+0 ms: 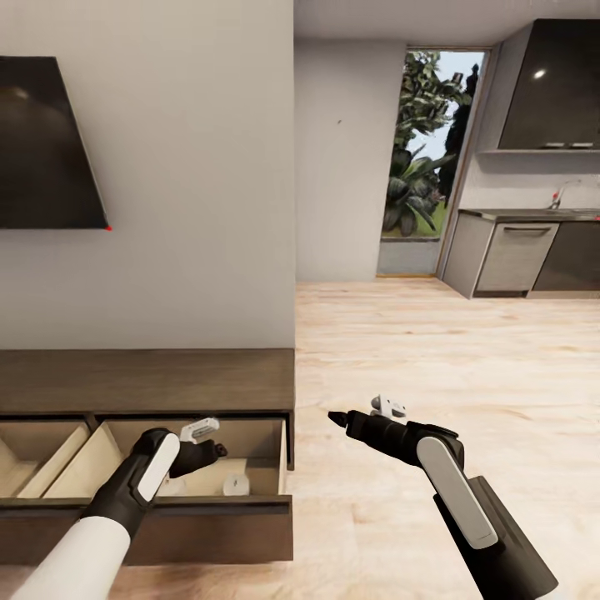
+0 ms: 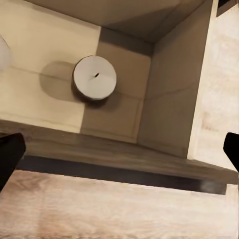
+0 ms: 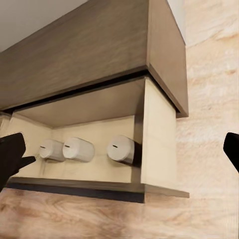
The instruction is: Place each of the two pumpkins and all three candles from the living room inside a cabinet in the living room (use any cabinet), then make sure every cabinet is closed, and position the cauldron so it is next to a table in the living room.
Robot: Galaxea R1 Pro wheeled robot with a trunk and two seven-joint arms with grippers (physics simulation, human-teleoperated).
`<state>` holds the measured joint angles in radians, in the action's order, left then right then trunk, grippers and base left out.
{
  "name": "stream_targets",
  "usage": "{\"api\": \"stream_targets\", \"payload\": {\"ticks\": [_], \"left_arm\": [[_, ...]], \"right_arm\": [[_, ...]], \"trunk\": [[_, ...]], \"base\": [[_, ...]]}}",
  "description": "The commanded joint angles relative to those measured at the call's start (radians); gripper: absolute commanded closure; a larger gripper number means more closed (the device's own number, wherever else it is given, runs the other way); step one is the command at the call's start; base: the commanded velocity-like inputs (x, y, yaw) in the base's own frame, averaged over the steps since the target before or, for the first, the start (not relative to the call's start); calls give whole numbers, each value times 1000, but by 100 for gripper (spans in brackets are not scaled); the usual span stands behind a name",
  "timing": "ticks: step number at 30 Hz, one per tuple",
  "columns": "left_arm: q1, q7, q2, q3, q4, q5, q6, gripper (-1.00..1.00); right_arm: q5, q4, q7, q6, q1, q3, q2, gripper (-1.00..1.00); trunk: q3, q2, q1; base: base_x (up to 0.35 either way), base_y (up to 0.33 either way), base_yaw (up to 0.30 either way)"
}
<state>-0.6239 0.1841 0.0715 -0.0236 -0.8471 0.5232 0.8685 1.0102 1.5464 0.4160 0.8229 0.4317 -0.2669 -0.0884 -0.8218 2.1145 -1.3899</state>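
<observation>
The left gripper (image 1: 212,440) hangs in the lower left of the head view, just above the open drawer (image 1: 208,504) of the cabinet (image 1: 146,379). In the left wrist view its two dark fingertips (image 2: 10,154) stand at the far edges of the frame, so it is spread wide and holds nothing. Between them, in the upper middle of that frame, one candle (image 2: 94,78) stands upright on the pale drawer floor, well apart from the fingers.

The right gripper (image 1: 337,417) is in the lower middle of the head view, over the wooden floor (image 1: 467,350) and beside the cabinet's end. Its fingertips (image 3: 11,154) are also far apart in the right wrist view, with nothing between them. That view looks into the same drawer, where three candles (image 3: 79,148) stand in a row along the middle of its floor, in the lower left of the frame.

The step in hand seems to be the closing of this drawer. To do it well, the left arm should first rise clear of the drawer, then push the dark front panel squarely and slowly, so that the candles do not tip. A second drawer (image 1: 33,467) at the lower left edge is also open; I cannot tell what it contains. No pumpkin or cauldron is visible here.
</observation>
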Motion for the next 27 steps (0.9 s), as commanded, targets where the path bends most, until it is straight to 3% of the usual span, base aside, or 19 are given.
{"api": "stream_targets", "payload": {"ticks": [1, 13, 21, 27], "left_arm": [[0, 9, 2, -2, -1, 11, 3, -100], [0, 9, 4, -2, -1, 9, 2, -100], [0, 11, 24, -4, 9, 1, -1, -100], [1, 13, 25, -10, 18, -1, -10, -100]], "right_arm": [[10, 1, 10, 0, 1, -2, -1, -100], [10, 1, 10, -1, 1, -2, -1, -100], [-3, -15, 13, -2, 1, -3, 2, -100], [-2, -33, 13, -5, 1, -3, -1, -100]], "trunk": [[2, -7, 5], [40, -91, 51], [65, -147, 81], [65, -147, 81]], "base": [[-337, 0, 0], [-339, 0, 0], [-340, 0, 0], [-340, 0, 0]]}}
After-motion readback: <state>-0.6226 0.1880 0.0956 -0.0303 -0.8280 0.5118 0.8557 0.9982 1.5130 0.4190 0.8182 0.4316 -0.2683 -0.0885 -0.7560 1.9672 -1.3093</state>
